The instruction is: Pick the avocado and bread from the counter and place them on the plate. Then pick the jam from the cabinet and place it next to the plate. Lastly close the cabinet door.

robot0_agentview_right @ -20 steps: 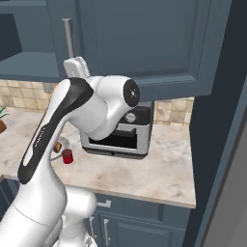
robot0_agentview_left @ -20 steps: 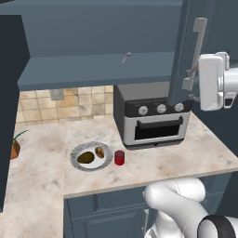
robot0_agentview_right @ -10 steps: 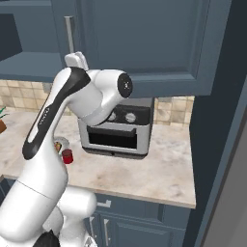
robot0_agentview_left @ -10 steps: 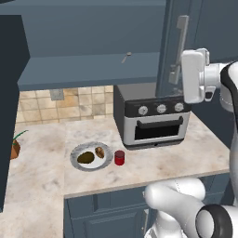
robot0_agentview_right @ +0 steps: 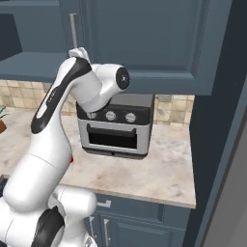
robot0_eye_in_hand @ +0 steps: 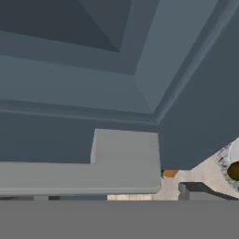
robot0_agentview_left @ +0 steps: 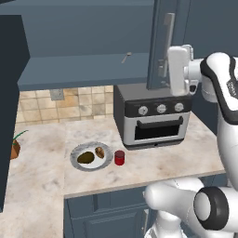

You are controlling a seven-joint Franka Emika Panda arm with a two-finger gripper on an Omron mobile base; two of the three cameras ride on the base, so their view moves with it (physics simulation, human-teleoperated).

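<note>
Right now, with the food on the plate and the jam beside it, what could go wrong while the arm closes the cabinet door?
1. The pincer is at the edge of the open door; it may slip off the panel, so the door stays ajar.
2. The oven stands just below the door; the arm could strike its top if it sinks.
3. A wide swing might sweep toward the jam and plate.

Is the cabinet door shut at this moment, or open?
Open. In the left base view the cabinet door is still ajar, its handle showing, above the toaster oven.
</note>
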